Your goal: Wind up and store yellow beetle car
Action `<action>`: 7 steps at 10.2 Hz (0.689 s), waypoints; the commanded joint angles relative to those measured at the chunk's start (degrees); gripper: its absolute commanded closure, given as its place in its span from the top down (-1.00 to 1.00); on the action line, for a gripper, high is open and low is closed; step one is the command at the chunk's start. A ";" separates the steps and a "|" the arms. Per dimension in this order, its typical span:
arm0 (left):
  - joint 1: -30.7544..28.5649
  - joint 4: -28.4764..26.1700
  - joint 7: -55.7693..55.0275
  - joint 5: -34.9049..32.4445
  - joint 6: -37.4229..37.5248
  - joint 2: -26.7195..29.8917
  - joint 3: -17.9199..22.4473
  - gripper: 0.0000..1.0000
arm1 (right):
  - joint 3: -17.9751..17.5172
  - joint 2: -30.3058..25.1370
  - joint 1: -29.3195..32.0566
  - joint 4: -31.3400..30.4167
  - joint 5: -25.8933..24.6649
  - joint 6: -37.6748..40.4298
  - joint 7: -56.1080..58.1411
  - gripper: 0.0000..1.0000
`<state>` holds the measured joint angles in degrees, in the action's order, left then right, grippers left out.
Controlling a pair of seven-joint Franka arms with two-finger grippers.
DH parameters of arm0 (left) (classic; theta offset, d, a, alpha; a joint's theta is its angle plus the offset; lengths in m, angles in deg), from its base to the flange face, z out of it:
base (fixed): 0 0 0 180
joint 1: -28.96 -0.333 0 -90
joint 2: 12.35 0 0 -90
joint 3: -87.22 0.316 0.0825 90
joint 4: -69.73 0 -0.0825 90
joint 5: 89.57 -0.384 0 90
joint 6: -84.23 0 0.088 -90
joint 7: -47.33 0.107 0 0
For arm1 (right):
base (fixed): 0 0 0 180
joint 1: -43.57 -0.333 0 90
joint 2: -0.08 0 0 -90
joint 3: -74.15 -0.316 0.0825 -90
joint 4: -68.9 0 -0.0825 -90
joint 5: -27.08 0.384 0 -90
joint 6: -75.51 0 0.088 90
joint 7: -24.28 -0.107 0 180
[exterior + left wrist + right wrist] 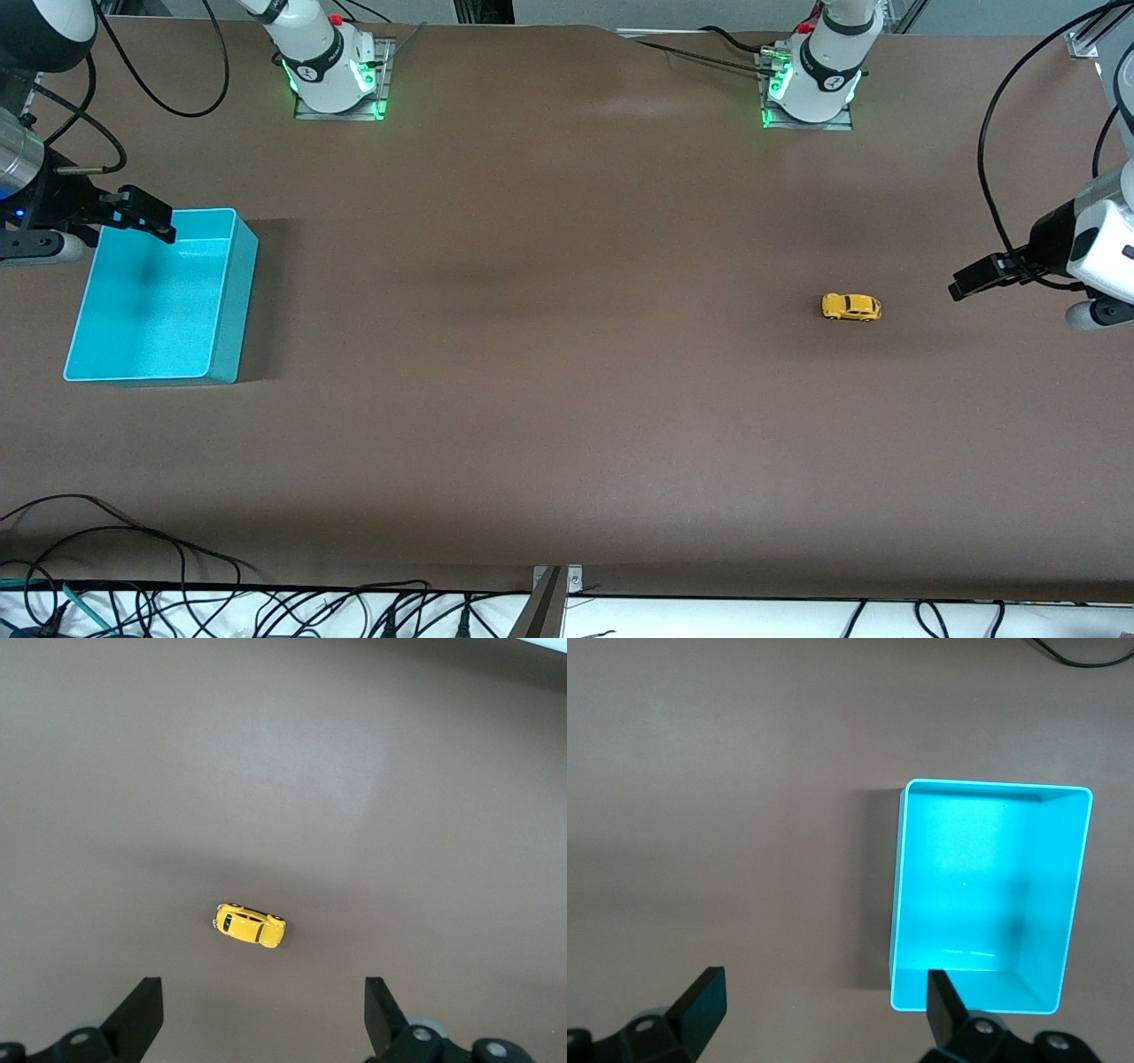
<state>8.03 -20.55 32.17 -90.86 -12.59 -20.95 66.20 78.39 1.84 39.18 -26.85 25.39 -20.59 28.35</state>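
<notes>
Along the lower edge of the front view, a tangle of black cables (133, 602) lies on the white strip at the edge of the brown desk (532, 425), whose surface is matte and smooth with soft shadow bands. Higher in that frame, at its right of centre, the yellow beetle car (851, 307) stands on its wheels on the bare desk toward the left arm's end, a tiny glossy rounded shell with dark windows. The left end effector (966, 285) hangs in the air at the right edge of that frame, beside the car and apart from it, its black fingers spread and holding nothing. The left wrist view alone shows the car from above (249, 926), lying at a slant in the lower middle of the frame between the two wide-set finger tips (142, 1010). At the left of the front view sits the turquoise bin (221, 354), a smooth plastic rectangular box with rounded corners, toward the right arm's end of the desk. The right end effector (146, 220) hovers over its upper corner, fingers likewise spread and empty. Only the right wrist view looks straight into the bin (902, 895), showing its flat floor and thin pale rim. At the top of the front view both white arm bases (330, 66) glow green.
</notes>
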 commanded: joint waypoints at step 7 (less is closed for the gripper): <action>18.99 1.24 12.17 -0.39 4.01 1.48 19.26 1.00 | -0.11 0.44 -0.18 1.88 0.81 -0.32 -0.20 1.00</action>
<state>25.88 -19.51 42.22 -90.85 -9.98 -20.06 84.37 78.36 1.84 39.12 -26.19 25.39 -21.13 28.08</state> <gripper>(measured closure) 0.000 0.000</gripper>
